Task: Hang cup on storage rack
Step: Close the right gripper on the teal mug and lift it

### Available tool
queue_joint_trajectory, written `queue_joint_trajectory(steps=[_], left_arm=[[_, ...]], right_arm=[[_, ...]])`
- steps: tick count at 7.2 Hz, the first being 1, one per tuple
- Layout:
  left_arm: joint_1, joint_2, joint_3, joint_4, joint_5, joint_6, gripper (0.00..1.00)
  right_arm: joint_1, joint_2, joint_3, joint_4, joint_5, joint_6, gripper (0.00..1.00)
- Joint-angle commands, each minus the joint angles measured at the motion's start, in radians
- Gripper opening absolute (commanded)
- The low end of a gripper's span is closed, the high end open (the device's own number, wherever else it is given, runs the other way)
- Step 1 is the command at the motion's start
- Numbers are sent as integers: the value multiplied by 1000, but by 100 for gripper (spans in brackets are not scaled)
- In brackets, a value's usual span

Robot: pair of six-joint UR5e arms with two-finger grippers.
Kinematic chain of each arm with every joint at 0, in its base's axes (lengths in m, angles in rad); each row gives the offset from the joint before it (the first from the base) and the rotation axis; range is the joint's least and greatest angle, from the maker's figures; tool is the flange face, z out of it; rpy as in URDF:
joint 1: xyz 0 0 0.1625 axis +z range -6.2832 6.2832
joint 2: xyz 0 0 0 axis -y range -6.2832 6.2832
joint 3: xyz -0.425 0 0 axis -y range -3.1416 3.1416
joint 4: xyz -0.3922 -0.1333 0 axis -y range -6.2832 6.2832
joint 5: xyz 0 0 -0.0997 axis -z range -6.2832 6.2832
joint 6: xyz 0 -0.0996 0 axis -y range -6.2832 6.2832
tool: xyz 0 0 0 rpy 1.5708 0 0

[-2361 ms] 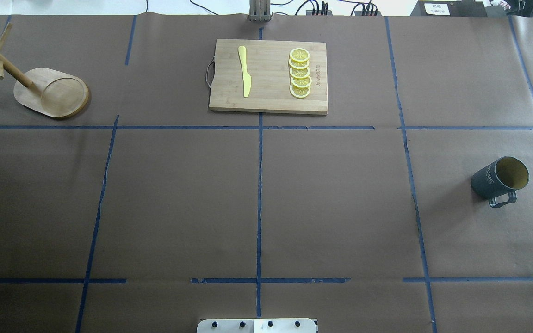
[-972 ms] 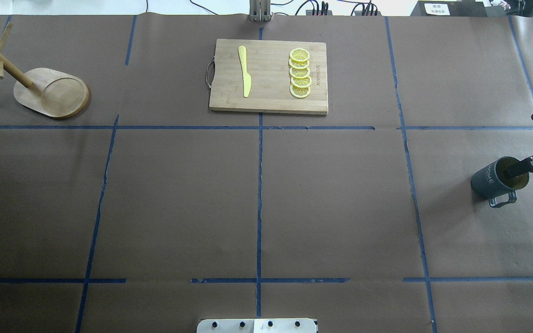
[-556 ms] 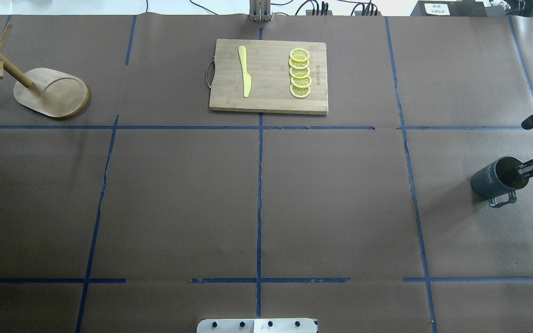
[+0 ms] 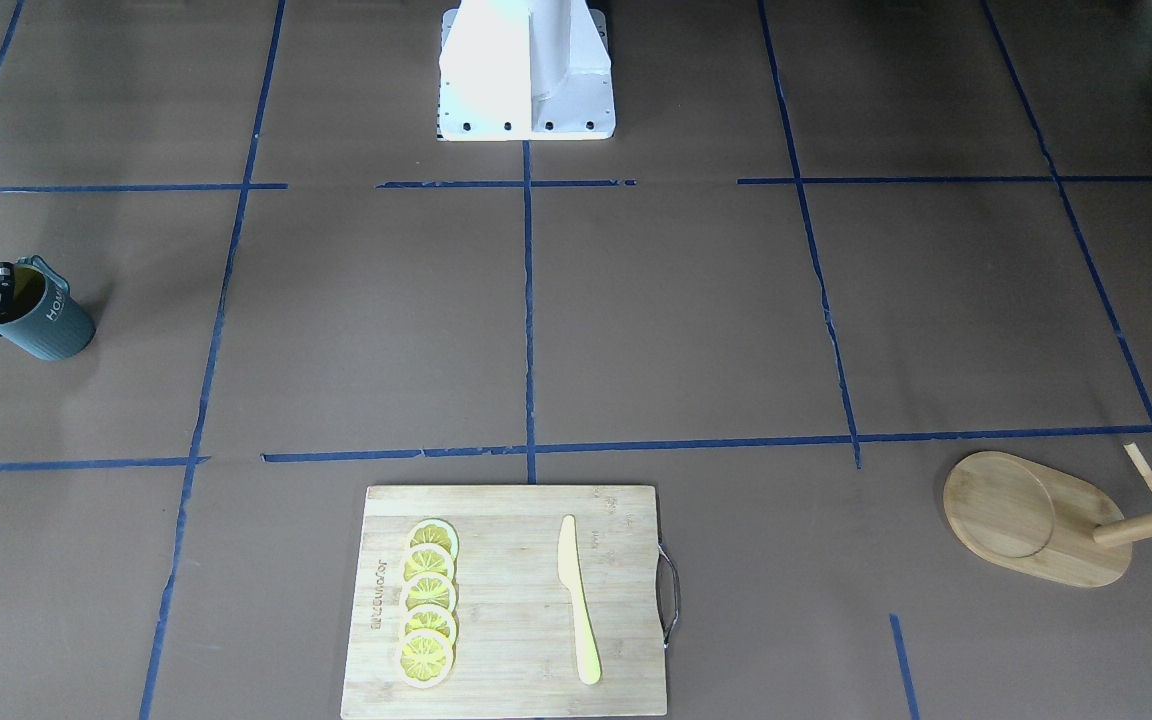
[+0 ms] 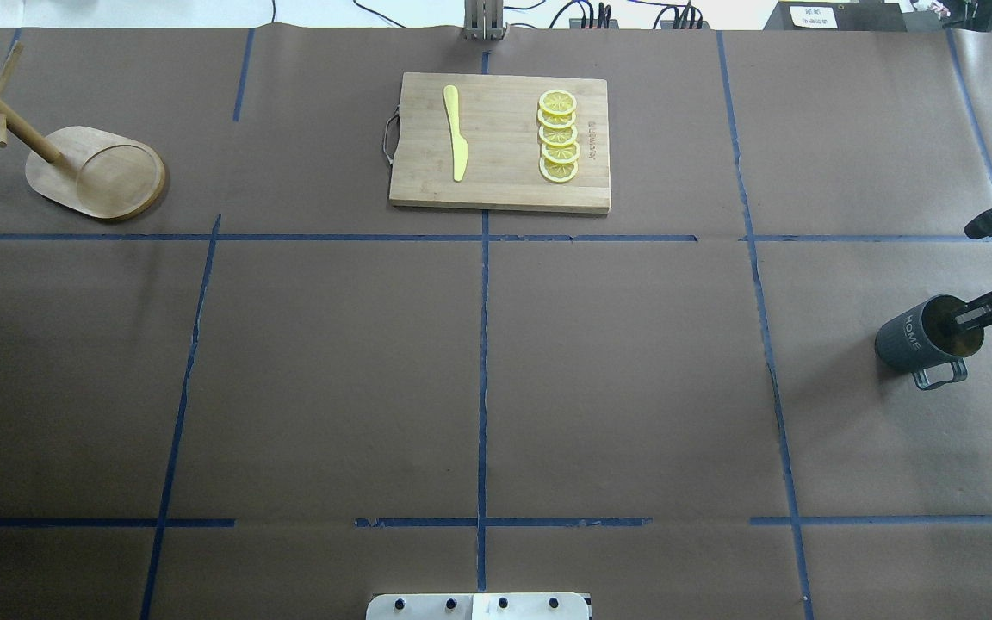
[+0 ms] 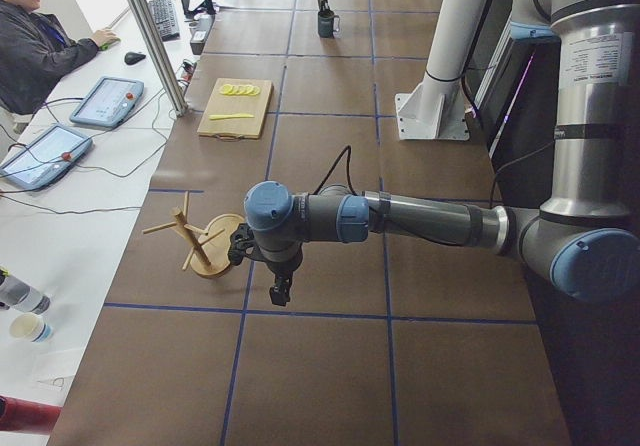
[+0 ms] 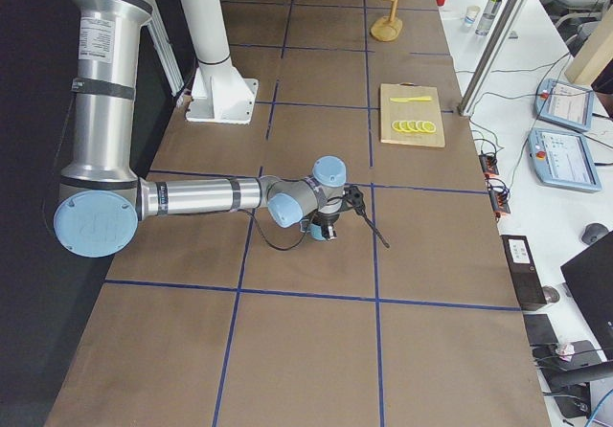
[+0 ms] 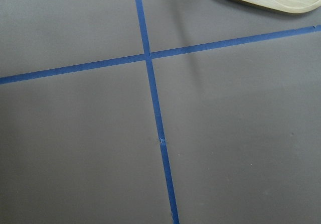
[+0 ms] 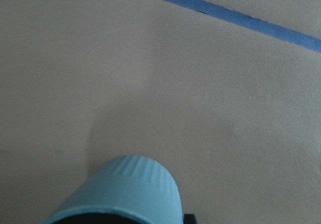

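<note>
The right arm (image 7: 192, 197) has come in over the desk (image 5: 634, 370) well to the right of the cutting board (image 5: 505, 194), where a couple of seconds ago the cup (image 5: 905, 337) stood alone. The right end effector (image 5: 965, 315) has since eased a little farther in. One finger reaches down inside the cup's mouth. Whether the other presses the wall from outside, pinching the rim, I cannot tell (the wrist camera shows only ribbed side, no fingers). The cup has barely shifted and looks to stand on the desk, right of the board and nearer the robot, handle toward the robot. I judge the grasp to be at hand, with the lift and the whole carry yet to come.

Past the board's far edge runs a white bench (image 6: 60, 226) with tablets (image 6: 105, 101) and a seated person (image 6: 35, 41). The desk is covered in brown paper crossed by blue tape (image 5: 483, 387). The storage rack (image 5: 44, 176) stands well to the board's left at about the same depth, unmoved, its pegs bare (a long way from the cup). The left end effector (image 6: 280, 291) hangs above the desk, farther left of the board again. How far it is spread cannot be told. On the board lie a yellow knife (image 5: 456, 133) and a row of lemon slices (image 5: 558, 138).
</note>
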Motion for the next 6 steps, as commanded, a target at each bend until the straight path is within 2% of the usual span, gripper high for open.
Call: queue_joint_trajectory(steps=[1,3,5,6], left_arm=[[-1,1,0,1,0,0,100],[-1,4,-2,1,-3,0,100],[-1,4,-2,1,-6,0,100],[-1,4,-2,1,-6,0,100]], right_arm=[[1,25,11,-13,32,99,0],[-9,86,40,-15,37,475,0],[-80,146,89,-35,32,786,0],[-130,213,148,-150,22,898,0]])
